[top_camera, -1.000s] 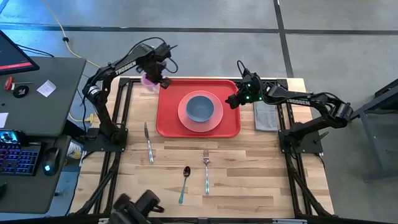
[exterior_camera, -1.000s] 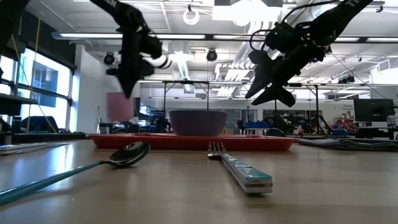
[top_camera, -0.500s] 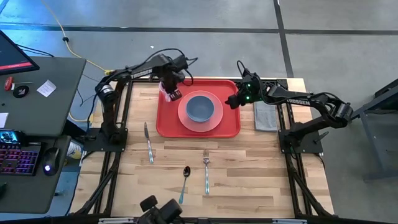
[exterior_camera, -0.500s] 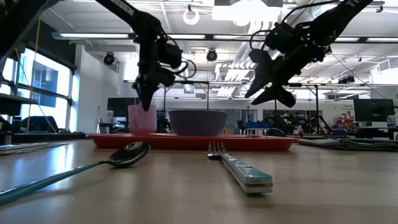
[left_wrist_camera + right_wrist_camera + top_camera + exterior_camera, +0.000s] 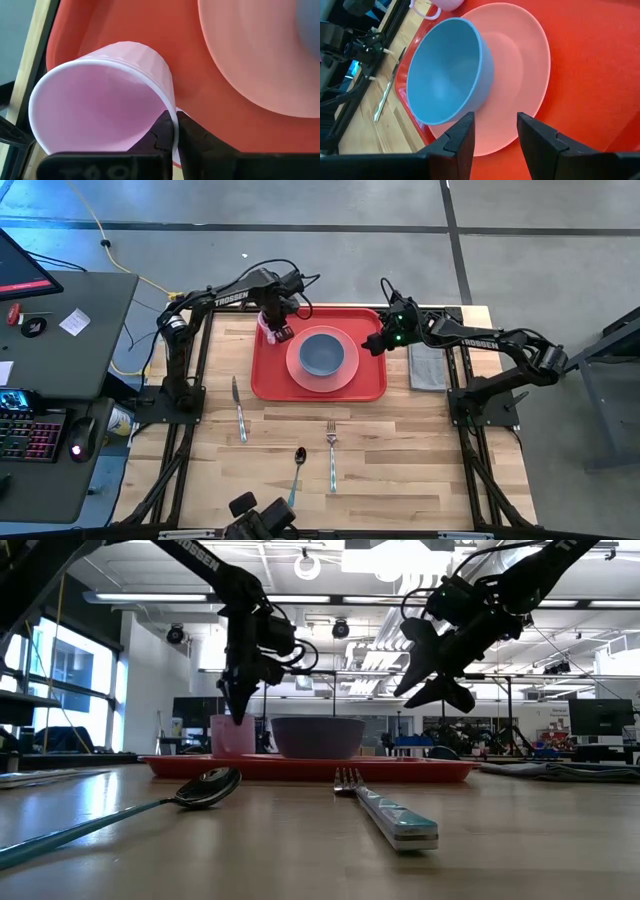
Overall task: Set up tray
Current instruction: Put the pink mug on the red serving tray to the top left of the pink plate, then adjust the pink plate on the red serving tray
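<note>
Table: tray (image 5: 368, 383) holds plate (image 5: 346, 372), bowl (image 5: 321, 353); left fingers (image 5: 167, 131) pinch cup (image 5: 105, 95); right fingers (image 5: 461, 136) parted, empty.

Left hand (image 5: 275, 327): a second ago outside the tray's (image 5: 370, 385) far left corner, now over that corner inside the rim, beside the plate (image 5: 347, 372).
Pink cup (image 5: 231, 735): carried along pinched by its rim; earlier raised beyond the tray, now lowered onto the tray floor left of the bowl (image 5: 318, 737).
Left arm: swung inward toward the tray.
</note>
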